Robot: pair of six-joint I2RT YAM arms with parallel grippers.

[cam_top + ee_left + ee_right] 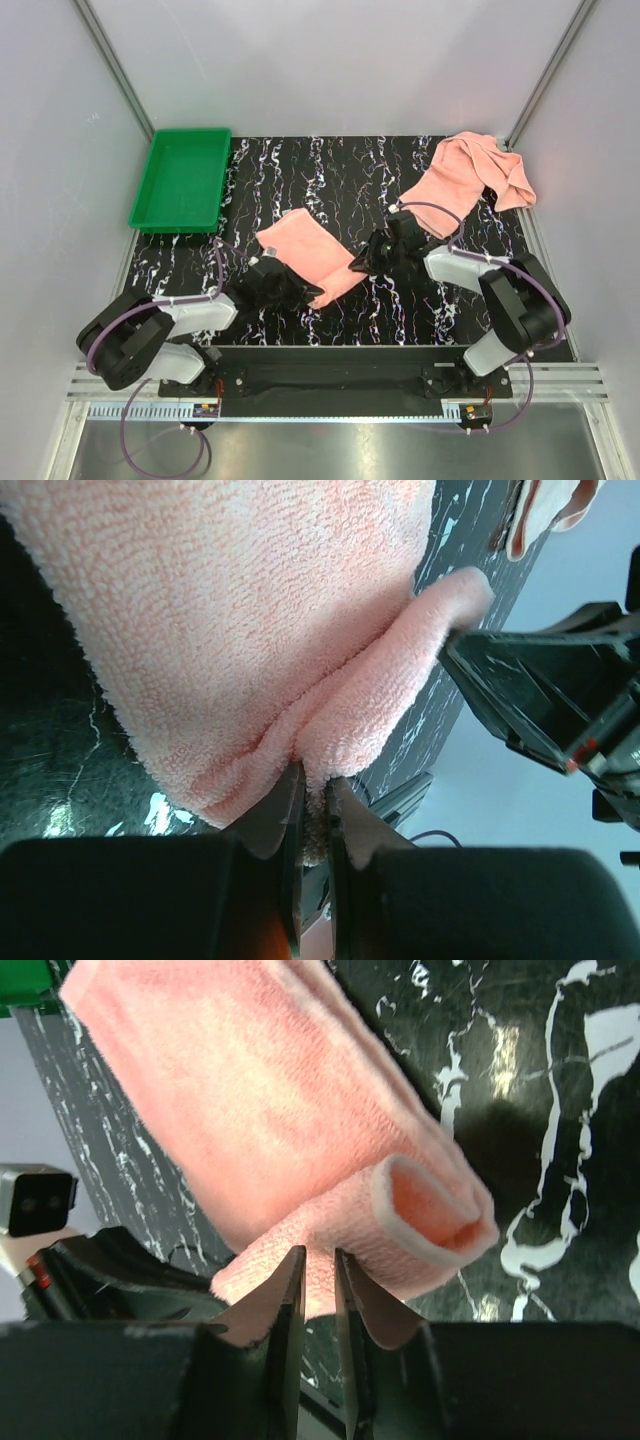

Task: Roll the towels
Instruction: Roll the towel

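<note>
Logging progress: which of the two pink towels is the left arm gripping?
The folded towel mid-table: only the left tool pinches its curled edge. The crumpled towel lies untouched in the far right corner.

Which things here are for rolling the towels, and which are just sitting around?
For the job: middle towel, pinched by left claw; crumpled towel, far right corner.
Just lying about: green tray, far left corner.

Silver-grey and black left arm (195, 312) and right arm (455, 267), looped purple cables (218, 268), seemingly all-black left end effector (314, 780).
</note>
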